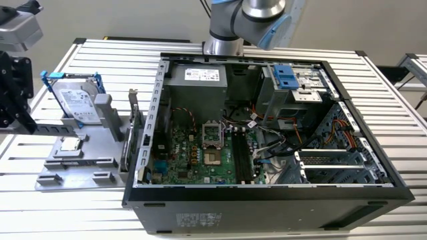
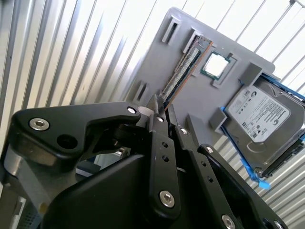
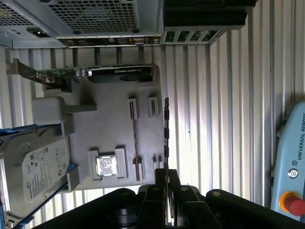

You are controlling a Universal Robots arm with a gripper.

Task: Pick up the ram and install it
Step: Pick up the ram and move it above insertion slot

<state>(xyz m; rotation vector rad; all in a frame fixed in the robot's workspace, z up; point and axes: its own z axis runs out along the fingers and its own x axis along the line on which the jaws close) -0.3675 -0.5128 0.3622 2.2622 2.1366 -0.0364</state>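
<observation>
Squeezing close together, the black jaws have the near end of the ram (image 2: 183, 71) between their tips. They look closed on it, with just the thin stick in the gap. That end of the stick is hidden by the jaws. In the first wrist view the ram (image 3: 166, 129) shows edge-on as a thin dark line that runs out from the jaws. It lies along the side of the gray tray (image 3: 109, 129). I cannot tell if the stick touches the tray or hangs just above it.

Past the ram, a small square chip (image 2: 217, 65) sits in its own little pocket on the tray. Farther along, the silver hard drive (image 2: 259, 119) leans in blue brackets at the tray's end, and part of it is cut off by the picture's edge. A long dark card (image 3: 119, 72) stands at the far side of the tray.

All of this rests on the ribbed metal bench (image 1: 120, 55). Farther still, toward the exterior view's right, the open computer case (image 1: 267, 200) lies on its side. The long black slots (image 1: 241, 157) on its green board are easy to make out.
</observation>
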